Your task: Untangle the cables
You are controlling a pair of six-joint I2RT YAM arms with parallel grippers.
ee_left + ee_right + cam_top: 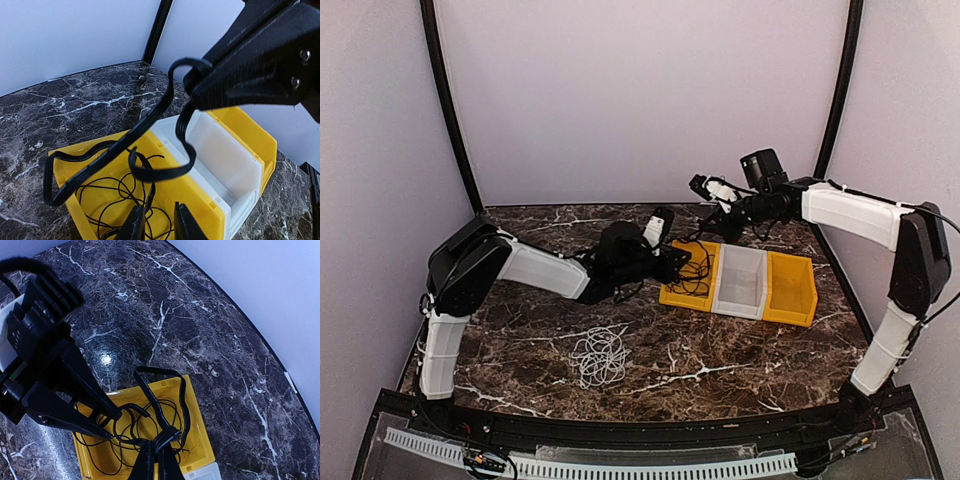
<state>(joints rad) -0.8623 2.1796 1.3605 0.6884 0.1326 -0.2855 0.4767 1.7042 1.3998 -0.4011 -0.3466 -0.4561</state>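
A flat black cable [150, 120] rises out of the left yellow bin [672, 292]. My right gripper [156, 456] is shut on a bunched part of it [172, 435] above that bin. Its loops hang down to thin black strands [125, 440] on the bin floor. In the left wrist view the right gripper [196, 85] shows at top right with the cable in its tips. My left gripper [159, 225] hangs low over the same bin, jaws a little apart; a thin strand runs between them unpinched. A pale cable coil [600, 355] lies on the table.
A white bin [740, 282] and a second yellow bin [790, 290] stand in a row right of the first. The dark marble table [520, 330] is walled by pale panels with black posts. Both arms meet over the left bin.
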